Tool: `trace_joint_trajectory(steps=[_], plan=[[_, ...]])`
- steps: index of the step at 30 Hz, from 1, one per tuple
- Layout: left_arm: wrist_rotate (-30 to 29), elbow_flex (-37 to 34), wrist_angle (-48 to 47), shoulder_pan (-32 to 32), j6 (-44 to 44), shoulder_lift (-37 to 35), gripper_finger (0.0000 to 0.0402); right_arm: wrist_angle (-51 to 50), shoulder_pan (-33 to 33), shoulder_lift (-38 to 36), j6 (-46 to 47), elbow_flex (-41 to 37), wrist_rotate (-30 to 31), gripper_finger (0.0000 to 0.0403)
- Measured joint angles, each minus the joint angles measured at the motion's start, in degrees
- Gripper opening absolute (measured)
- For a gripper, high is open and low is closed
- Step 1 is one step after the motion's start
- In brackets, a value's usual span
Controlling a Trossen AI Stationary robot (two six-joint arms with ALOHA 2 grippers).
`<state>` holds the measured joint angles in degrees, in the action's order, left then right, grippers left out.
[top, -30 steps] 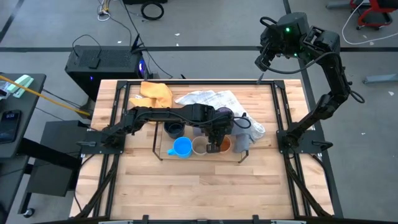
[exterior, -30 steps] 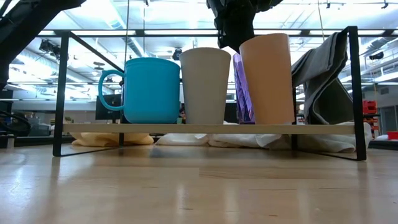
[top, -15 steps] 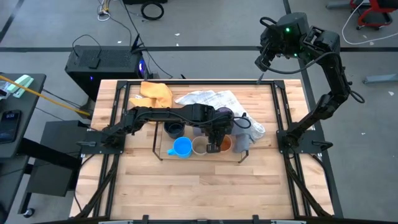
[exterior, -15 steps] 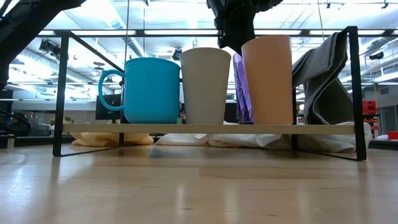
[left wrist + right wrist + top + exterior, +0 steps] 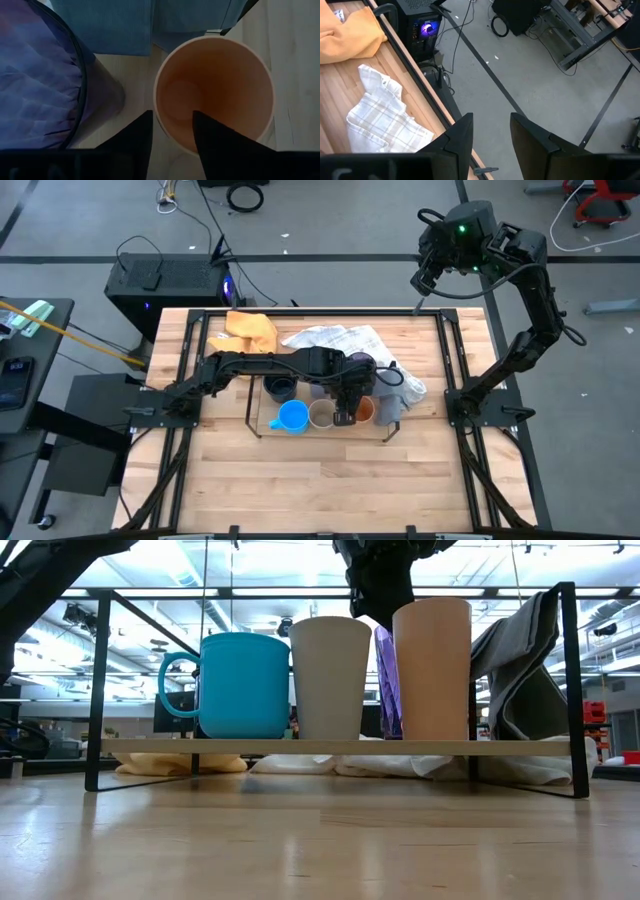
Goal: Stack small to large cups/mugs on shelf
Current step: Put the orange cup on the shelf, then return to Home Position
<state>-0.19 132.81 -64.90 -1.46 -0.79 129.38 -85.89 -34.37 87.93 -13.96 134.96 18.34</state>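
Note:
On the shelf [image 5: 330, 747], a board in a black rod frame, the front row from left to right is a bright blue mug [image 5: 240, 685], a tan cup [image 5: 330, 680] and an orange cup [image 5: 432, 670]. A purple cup [image 5: 388, 690] stands behind them. A dark navy cup [image 5: 281, 388] stands farther back. My left gripper [image 5: 346, 417] points down over the orange cup's left rim and is part open. My right gripper [image 5: 422, 280] is raised beyond the table's far right corner, part open and empty. My left gripper straddles the orange cup's rim wall on the cup's left side [image 5: 159, 120]. One finger [image 5: 215, 140] is inside the cup and one [image 5: 132, 140] is outside. The fingers come from above, pointing down. The cup stands upright with its base on the shelf board.
A grey cloth [image 5: 520, 670] hangs over the shelf's right end, close beside the orange cup. A white checked cloth [image 5: 335, 340] and a yellow cloth [image 5: 250, 328] lie on the table behind the shelf. Bare wood lies toward the near edge [image 5: 320, 490].
My left gripper has opened a little at the orange cup. The cup has slid along the shelf board away from the tan cup, staying upright.

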Motion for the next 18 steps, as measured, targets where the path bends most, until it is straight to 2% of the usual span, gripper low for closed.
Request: trace_joint_trajectory(steps=[5, 18], plan=[[0.04, 0.00, 0.48, 0.01, 0.01, -0.51, 0.0157, 0.00, 0.00, 0.01, 0.00, 0.00, -0.02, 0.0137], [0.64, 2.19, 3.43, -0.87, -0.80, -2.73, 0.0156, -0.28, -0.02, -0.01, -0.15, 0.00, -0.01, 0.0137]])
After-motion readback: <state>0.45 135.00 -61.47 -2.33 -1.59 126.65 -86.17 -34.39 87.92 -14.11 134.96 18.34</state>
